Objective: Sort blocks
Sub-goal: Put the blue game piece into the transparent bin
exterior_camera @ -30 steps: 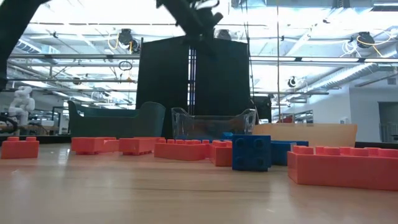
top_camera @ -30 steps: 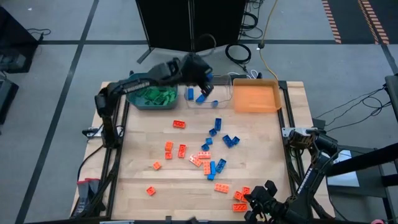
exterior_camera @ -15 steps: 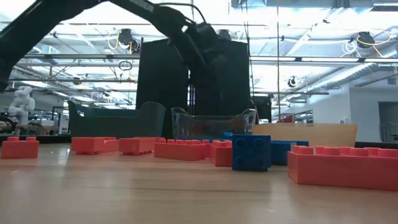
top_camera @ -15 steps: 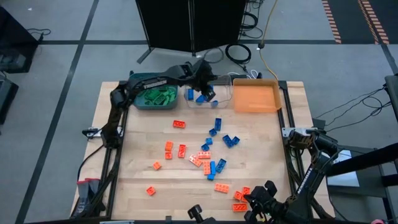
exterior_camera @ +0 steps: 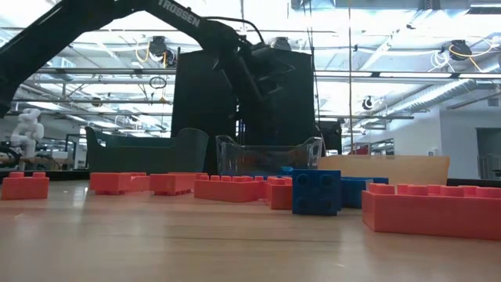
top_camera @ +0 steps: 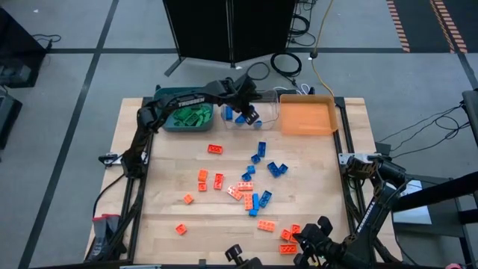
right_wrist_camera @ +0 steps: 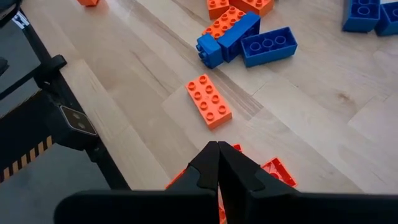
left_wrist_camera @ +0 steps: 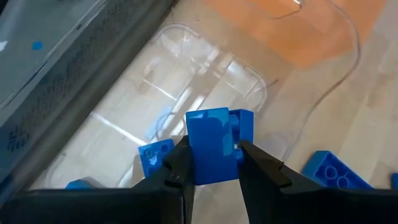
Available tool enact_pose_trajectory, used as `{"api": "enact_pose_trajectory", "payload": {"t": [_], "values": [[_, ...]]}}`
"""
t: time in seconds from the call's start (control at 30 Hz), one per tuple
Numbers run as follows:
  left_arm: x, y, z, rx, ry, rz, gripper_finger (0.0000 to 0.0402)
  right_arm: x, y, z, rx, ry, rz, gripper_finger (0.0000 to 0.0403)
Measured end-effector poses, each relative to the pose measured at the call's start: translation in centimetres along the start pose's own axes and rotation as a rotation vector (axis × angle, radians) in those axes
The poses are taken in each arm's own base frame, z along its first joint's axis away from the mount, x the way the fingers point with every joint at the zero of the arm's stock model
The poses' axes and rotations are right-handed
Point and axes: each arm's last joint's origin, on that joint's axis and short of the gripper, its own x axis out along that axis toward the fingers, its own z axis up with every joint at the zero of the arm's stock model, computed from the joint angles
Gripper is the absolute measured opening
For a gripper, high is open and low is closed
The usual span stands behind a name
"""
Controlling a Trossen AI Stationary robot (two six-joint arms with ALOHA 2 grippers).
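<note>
High view: the left gripper (top_camera: 249, 112) reaches along the far edge of the pale wooden bench (top_camera: 164, 187) and hangs over the clear plastic bin (top_camera: 267, 112), which sits between the teal plastic bin (top_camera: 183, 119) holding green studded bricks and the flat orange plastic tray (top_camera: 308, 117) at the far right corner. A few blue bricks already lie in the clear bin. The unsorted blocks (top_camera: 246, 187), small studded blue and orange-red bricks, lie scattered across the middle of the bench and down toward its near edge. The right gripper (top_camera: 310, 243) waits at the near edge, toward the right corner, beside some orange-red bricks.

Low view: the left arm arches in from the side and its gripper hangs above the clear bin's rim, well clear of the bricks on the bench in front.

Left wrist view: the jaws are clenched on a blue studded plastic brick (left_wrist_camera: 212, 144), gripped by its two flat sides. It stands on end, long axis running out away from the fingers and pointing down into the clear bin, directly over blue bricks lying there. The step in hand looks like the drop. To do it well, release only while the brick is inside the bin's walls, low enough that it will not bounce out, then lift straight up.

Right wrist view: the right jaws are pressed together with nothing between them, above the bench near an orange-red eight-stud brick (right_wrist_camera: 209, 101).
</note>
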Motion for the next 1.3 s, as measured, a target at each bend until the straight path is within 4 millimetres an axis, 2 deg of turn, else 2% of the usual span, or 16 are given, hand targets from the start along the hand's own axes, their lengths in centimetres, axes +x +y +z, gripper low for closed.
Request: {"api": "enact_pose_trajectory", "payload": {"t": [0.2, 0.43, 0.53, 0.67, 0.77, 0.87, 0.93, 1.07, 1.2, 1.3], "values": [[-0.1, 0.0, 0.0, 0.000, 0.002, -0.003, 0.0098, 0.0, 0.0, 0.0, -0.001, 0.001, 0.002, 0.0000], [-0.8, -0.7, 0.1, 0.018, -0.003, -0.058, 0.0227, 0.3, 0.7, 0.2, -0.049, 0.016, 0.042, 0.0000], [-1.6, -1.1, 0.2, 0.023, -0.009, -0.085, 0.0258, 0.4, 0.9, 0.8, -0.024, -0.033, 0.066, 0.0000], [-3.5, -1.8, 0.6, 0.037, -0.050, -0.119, 0.0268, -1.0, 0.7, 3.0, -0.101, -0.221, 0.118, 0.0000], [-5.8, -2.3, 1.0, 0.049, -0.100, -0.130, 0.0269, -3.7, -0.3, 6.3, -0.236, -0.471, 0.135, 0.0000], [-8.9, -3.0, 1.4, 0.067, -0.171, -0.147, 0.0270, -7.6, -2.6, 10.5, -0.339, -0.712, 0.107, 0.0000], [-10.8, -3.5, 1.5, 0.089, -0.217, -0.161, 0.0270, -10.4, -5.0, 13.6, -0.373, -0.815, 0.074, 0.0000], [-14.1, -5.1, 1.3, 0.175, -0.273, -0.256, 0.0271, -14.5, -11.3, 19.0, -0.316, -0.832, 0.099, 0.0000], [-14.6, -7.7, 0.2, 0.287, -0.231, -0.340, 0.0271, -16.0, -16.1, 21.7, -0.344, -0.744, 0.148, 0.0000], [-14.0, -9.8, -1.0, 0.460, -0.167, -0.361, 0.0271, -16.1, -17.5, 22.2, -0.383, -0.675, 0.180, 0.0000]]}}
